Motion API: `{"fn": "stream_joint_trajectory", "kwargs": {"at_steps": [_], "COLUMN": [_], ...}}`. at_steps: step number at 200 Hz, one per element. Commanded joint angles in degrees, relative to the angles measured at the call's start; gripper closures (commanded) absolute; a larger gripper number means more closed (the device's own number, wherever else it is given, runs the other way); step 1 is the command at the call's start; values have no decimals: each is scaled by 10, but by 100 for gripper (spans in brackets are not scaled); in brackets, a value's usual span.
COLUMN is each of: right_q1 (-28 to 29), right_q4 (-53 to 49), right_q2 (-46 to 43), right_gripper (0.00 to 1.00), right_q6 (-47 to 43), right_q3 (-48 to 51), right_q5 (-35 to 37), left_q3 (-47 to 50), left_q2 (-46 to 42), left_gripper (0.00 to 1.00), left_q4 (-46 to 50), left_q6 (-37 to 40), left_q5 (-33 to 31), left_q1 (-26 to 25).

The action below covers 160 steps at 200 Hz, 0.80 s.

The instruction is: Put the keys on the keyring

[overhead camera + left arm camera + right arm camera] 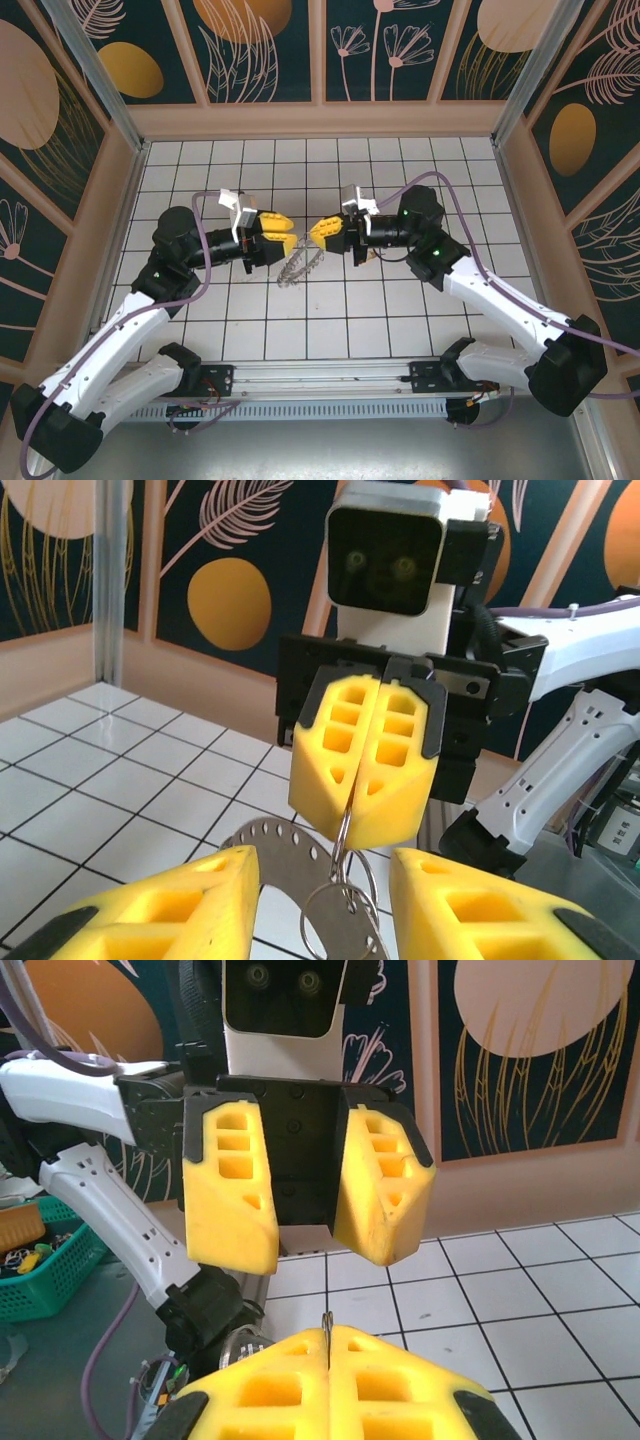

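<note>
Your right gripper (365, 815) is clamped shut on a thin wire loop (345, 832). The keyring (285, 855) hangs from that loop between the two grippers, above the middle of the tabletop (400, 310), with its lower end reaching down towards the tiles. Your left gripper (305, 1250) faces it with its fingers partly open, holding nothing.

The step in hand looks like taking a second hold so the ring can be worked open. Bring the left gripper in low and level, so its pads close on the wire rather than on the flat of the grey ring. Close slowly, because the piece hangs free and will likely swing away at a sideways nudge. Hold the right grip firm, since the wire is thin and could slip from between the pads.

The keyring is flat, matt grey metal with a row of small round holes along its curved edge. Bright, springy-looking wire rings (335, 925) hang in front of it. The fingers (230, 1190) are yellow blocks with square hollows, probably a little yielding. Whether the small key is among the hanging pieces is too small to tell.
</note>
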<state>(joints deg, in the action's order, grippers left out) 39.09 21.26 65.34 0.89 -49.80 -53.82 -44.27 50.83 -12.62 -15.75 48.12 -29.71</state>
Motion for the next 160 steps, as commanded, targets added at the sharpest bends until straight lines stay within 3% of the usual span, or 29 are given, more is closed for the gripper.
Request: {"fn": "stream_joint_trajectory", "kwargs": {"at_steps": [1, 69, 100, 134, 160], "right_q1": [-2, -2, -3, -2, -3], "right_q4": [70, 144, 163, 164, 164], "right_q2": [-12, -13, -13, -21, -24], "right_gripper": [100, 100, 100, 100, 100], "right_q6": [23, 64, 75, 75, 74], "right_q3": [5, 25, 31, 37, 38], "right_q5": [-24, -26, -33, -35, -35], "left_q3": [-22, -47, -48, -46, -44], "left_q2": [5, 33, 34, 36, 38], "left_gripper": [64, 69, 76, 93, 95], "left_q4": [-33, -6, 3, 4, 3], "left_q6": [12, 44, 54, 56, 57], "left_q5": [27, 27, 14, 8, 6], "left_q1": [-5, -52, -54, -54, -54]}}
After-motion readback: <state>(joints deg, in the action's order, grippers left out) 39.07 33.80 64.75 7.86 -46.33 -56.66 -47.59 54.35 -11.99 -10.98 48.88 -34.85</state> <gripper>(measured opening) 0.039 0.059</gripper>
